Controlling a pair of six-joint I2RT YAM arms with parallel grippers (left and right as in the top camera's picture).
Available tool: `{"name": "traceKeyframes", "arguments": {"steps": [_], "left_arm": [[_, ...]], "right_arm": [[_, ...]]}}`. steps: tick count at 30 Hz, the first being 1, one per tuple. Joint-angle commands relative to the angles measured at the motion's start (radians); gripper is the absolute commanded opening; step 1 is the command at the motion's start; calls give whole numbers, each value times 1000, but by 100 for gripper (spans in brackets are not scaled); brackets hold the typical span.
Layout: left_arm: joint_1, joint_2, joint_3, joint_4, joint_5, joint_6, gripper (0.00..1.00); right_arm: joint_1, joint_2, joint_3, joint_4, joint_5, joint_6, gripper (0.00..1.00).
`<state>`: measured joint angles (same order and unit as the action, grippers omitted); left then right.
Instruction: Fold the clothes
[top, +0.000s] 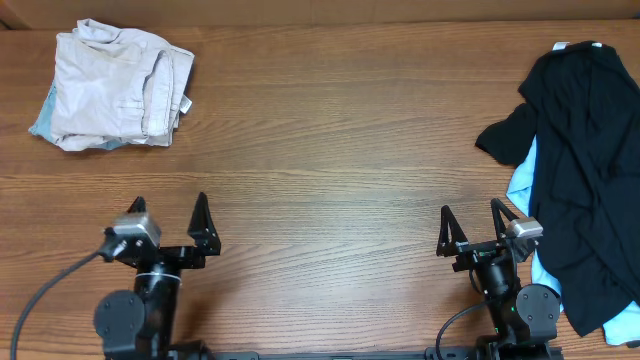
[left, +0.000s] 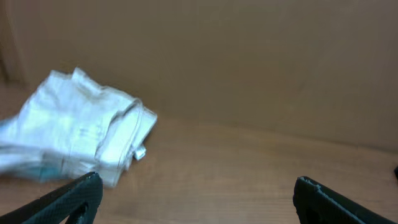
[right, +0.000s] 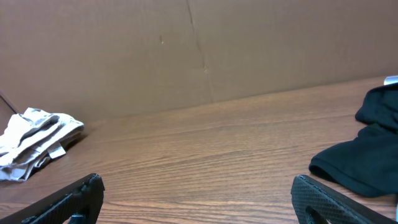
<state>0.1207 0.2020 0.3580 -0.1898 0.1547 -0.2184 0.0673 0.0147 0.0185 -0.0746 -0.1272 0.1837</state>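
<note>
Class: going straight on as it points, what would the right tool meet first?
Probably nothing before the cardboard wall: ahead of the right tool lies bare table. The black garment sits right of that line and might get clipped.

Beige shorts (top: 115, 85), black garment (top: 585, 170), light-blue garment (top: 524, 180)

Robot lab setup — wooden table (top: 320, 150), cardboard backdrop (right: 186, 50)

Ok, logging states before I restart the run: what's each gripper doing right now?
The left gripper is open and holds nothing.
The right gripper is open and holds nothing.
</note>
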Motion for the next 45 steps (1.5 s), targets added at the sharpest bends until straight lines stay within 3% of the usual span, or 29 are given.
{"name": "traceKeyframes", "arguments": {"steps": [1, 10, 18, 45], "left_arm": [[-10, -60, -94, 85, 18, 109, 100], [-10, -196, -241, 120, -31, 129, 100], [-10, -199, -355, 140, 22, 125, 100], [-10, -198, -353, 131, 22, 126, 100]], "right_arm": [[6, -12, -11, 5, -8, 4, 100], [6, -12, -11, 5, -8, 4, 100], [6, -12, -11, 5, -8, 4, 100], [6, -12, -11, 5, -8, 4, 100]]}}
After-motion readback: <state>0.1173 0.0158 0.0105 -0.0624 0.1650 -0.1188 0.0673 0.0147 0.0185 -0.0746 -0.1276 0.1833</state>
